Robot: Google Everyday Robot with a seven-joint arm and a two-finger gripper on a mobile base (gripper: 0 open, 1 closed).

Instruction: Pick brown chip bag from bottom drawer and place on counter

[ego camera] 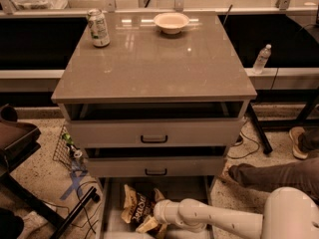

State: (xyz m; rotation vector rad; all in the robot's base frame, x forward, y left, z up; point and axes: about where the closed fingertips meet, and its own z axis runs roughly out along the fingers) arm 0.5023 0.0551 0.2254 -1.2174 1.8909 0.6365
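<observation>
The brown chip bag lies crumpled on the floor of the open bottom drawer, dark front with white lettering and tan edges. My white arm reaches in from the lower right. The gripper is down in the drawer at the bag's right lower edge, touching or overlapping it, and is mostly hidden by the wrist and the bag. The counter is the glossy grey-brown top of the cabinet above.
A drink can and a pale bowl stand at the counter's back. The two upper drawers stand slightly open. A water bottle is at the right, a person's leg and shoe on the floor, a dark chair at the left.
</observation>
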